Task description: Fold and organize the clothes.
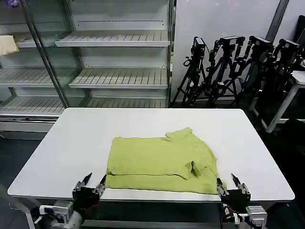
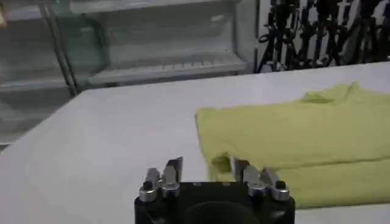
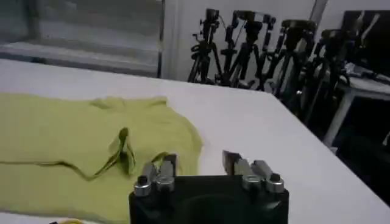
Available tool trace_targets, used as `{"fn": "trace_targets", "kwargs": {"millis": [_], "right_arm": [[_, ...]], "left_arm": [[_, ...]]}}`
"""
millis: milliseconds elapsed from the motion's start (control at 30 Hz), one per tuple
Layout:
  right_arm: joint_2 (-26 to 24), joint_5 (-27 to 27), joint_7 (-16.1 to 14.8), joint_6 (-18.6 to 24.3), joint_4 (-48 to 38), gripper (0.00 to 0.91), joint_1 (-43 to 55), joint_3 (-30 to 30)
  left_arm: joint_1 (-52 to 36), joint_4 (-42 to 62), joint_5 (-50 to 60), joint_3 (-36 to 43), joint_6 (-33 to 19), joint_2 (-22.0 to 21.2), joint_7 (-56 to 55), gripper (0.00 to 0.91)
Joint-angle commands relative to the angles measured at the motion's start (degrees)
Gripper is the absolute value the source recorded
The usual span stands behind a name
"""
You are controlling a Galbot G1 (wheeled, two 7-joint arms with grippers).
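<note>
T-shirt [image 1: 162,162], lime yellow-green, lying folded on the white worktop [image 1: 76,143], toward the near edge and a little right of centre. Lower part doubled over along the near side, a straight fold line running across the cloth just above the near hem. One sleeve poking out at the far side, a small crumpled ridge of cloth standing up near the right end. Printed graphic not to be seen from here.

Left pincer [image 1: 93,182] at the near edge of the worktop, just beside the shirt's near-left corner, fingers parted and gripping nothing. In the left wrist view, the same pincer [image 2: 206,167] spread apart with the folded corner of the shirt [image 2: 292,140] just ahead of it.

Right pincer [image 1: 228,181] at the near edge by the shirt's near-right corner, likewise parted, nothing between its fingers. In the right wrist view, that pincer [image 3: 201,163] standing apart over the shirt's edge [image 3: 73,134].

Beyond the worktop, empty white shelving [image 1: 119,43] behind glass, and a cluster of black tripods [image 1: 238,67] off to the right.
</note>
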Motion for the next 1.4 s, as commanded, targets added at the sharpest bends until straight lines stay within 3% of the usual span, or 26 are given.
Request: {"fn": "trace_targets", "kwargs": {"millis": [33,267,467,633,867,1100,1400], "right_arm": [[-0.3,4.6,3.9,-1.0,-8.5,0.907,16.1,-4.8],[0.6,7.7,5.8,-1.1,-23.8,0.907,34.1,-15.3],[2.4,11.1,8.8,-1.1,-35.7,0.907,46.2,-20.6],[3.6,13.4,8.8,-1.1,-42.4,0.907,51.2,-22.5],[6.3,15.6,10.5,-1.1,-51.7,0.907,56.2,-23.1],[6.8,20.0,10.5,-1.2,-57.5,0.907,61.3,-24.3],[7.7,20.4,10.9,-1.2,-61.7,0.907,63.0,-23.9]], "left_arm": [[-5.1,2.3,-6.9,-3.1,-0.8,2.7,-0.5,0.907],[-19.3,11.8,-10.3,5.3,1.8,2.6,-4.0,0.907],[-31.8,22.6,-10.9,13.0,1.8,2.1,-5.1,0.907],[-36.1,27.3,-10.6,16.4,1.9,0.0,-5.6,0.907],[-43.6,34.0,-10.9,21.6,2.0,1.1,-5.6,0.907],[-49.7,39.7,-12.6,25.0,2.0,0.0,-5.8,0.907],[-52.7,43.4,-12.6,27.7,2.1,-1.3,-5.7,0.907]]}}
